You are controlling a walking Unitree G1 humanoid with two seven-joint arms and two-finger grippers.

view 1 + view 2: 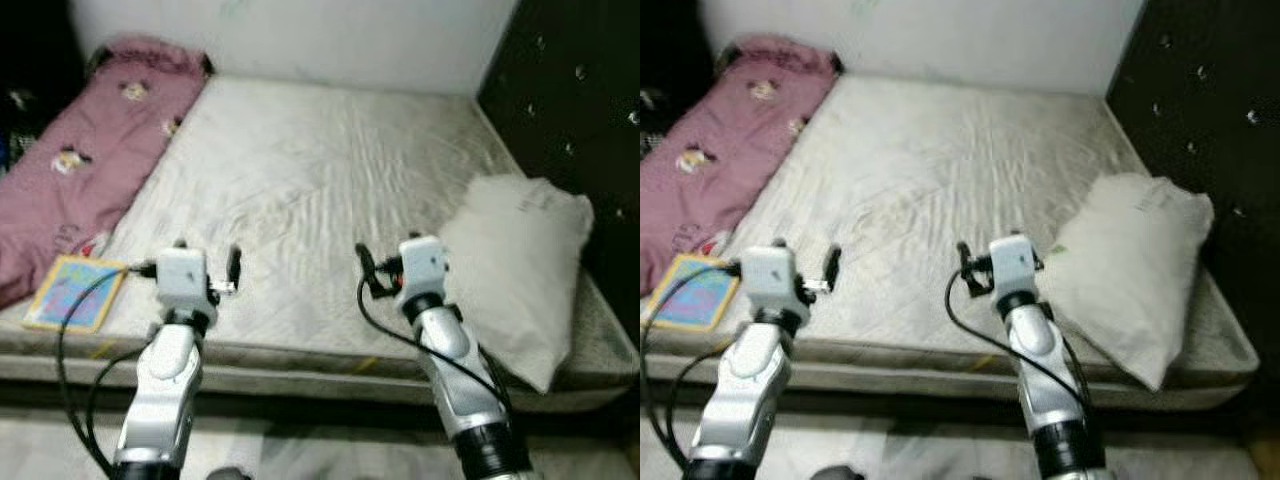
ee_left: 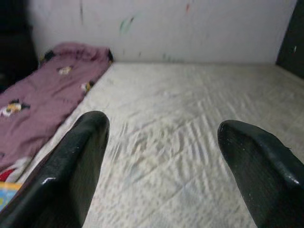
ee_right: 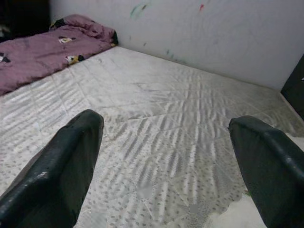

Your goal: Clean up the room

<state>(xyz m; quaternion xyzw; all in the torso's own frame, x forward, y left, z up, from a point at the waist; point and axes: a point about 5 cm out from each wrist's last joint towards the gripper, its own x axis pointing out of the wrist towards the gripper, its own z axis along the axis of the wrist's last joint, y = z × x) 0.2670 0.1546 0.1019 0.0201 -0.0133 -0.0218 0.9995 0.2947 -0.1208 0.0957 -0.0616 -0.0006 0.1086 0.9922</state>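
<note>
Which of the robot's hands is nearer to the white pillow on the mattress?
Right. The right hand hovers over the mattress just beside the white pillow, which lies to its right. The left hand is farther away, near the colourful book.

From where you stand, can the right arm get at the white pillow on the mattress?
Probably yes: the white pillow lies just beside the open right gripper, with bare quilted mattress and nothing between them.
</note>
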